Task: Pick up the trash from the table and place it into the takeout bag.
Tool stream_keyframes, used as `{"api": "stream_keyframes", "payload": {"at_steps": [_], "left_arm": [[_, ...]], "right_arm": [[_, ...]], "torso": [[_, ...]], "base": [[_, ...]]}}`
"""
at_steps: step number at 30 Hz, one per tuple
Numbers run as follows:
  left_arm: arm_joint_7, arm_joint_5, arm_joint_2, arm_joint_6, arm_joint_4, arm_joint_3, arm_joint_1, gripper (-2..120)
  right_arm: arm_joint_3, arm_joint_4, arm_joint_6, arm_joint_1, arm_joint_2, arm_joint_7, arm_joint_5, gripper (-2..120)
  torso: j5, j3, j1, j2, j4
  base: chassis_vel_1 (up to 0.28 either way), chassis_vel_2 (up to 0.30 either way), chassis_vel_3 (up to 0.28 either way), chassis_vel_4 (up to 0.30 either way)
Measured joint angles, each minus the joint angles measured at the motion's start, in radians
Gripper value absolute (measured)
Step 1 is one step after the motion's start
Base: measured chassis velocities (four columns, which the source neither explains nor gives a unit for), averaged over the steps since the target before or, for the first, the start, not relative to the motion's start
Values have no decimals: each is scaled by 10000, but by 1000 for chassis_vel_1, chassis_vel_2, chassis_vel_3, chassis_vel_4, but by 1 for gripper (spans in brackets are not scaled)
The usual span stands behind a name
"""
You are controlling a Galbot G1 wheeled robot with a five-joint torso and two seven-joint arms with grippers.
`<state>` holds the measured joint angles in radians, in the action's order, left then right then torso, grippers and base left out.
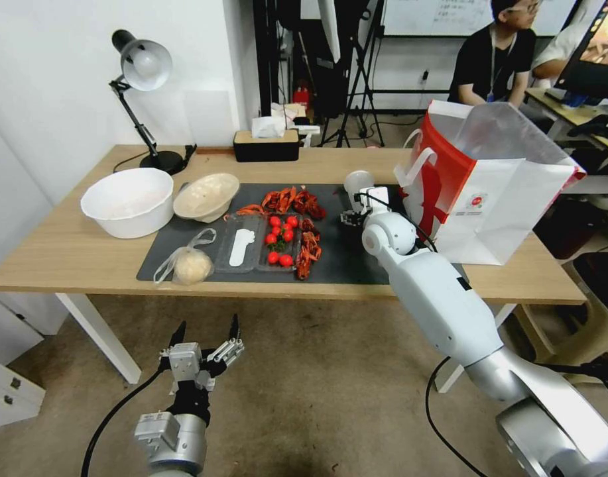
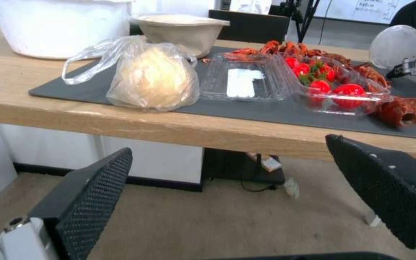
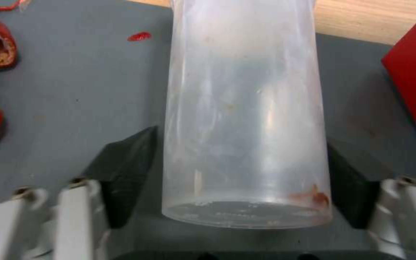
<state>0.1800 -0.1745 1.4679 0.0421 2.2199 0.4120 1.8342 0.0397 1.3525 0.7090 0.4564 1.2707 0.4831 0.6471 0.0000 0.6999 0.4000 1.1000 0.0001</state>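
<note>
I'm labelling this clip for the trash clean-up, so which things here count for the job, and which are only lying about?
For the job:
- clear cup, between the right hand's fingers
- bagged lump
- beige bowl
- shells
- takeout bag
- left hand, open, low before the table

Lying about:
- lamp
- tissue box
- white basin

No readable text anywhere. Takeout bag (image 1: 496, 192) carries a small red logo (image 1: 477, 201), lettering too small to read; whiteboard (image 1: 443, 16) writing illegible.
</note>
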Motion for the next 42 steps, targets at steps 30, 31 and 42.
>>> {"api": "stream_keyframes", "payload": {"at_steps": [30,31,42], "left_arm": [[12,73,7,8,206,32,72,100],[12,73,7,8,206,32,72,100],[20,181,153,-14,234,-84,232,100]], "right_arm": [[-609,4196,-422,1346,-1556,51,-261,53],[-609,4196,-422,1346,-1556,51,-261,53],[-1830,6893,-1220,2955,-2964,-1835,-200,53]], "torso": [[1,0,0,0,-1],[1,0,0,0,-1],[1,0,0,0,-2]], "base": [[0,0,0,0],[0,0,0,0],[0,0,0,0]]}}
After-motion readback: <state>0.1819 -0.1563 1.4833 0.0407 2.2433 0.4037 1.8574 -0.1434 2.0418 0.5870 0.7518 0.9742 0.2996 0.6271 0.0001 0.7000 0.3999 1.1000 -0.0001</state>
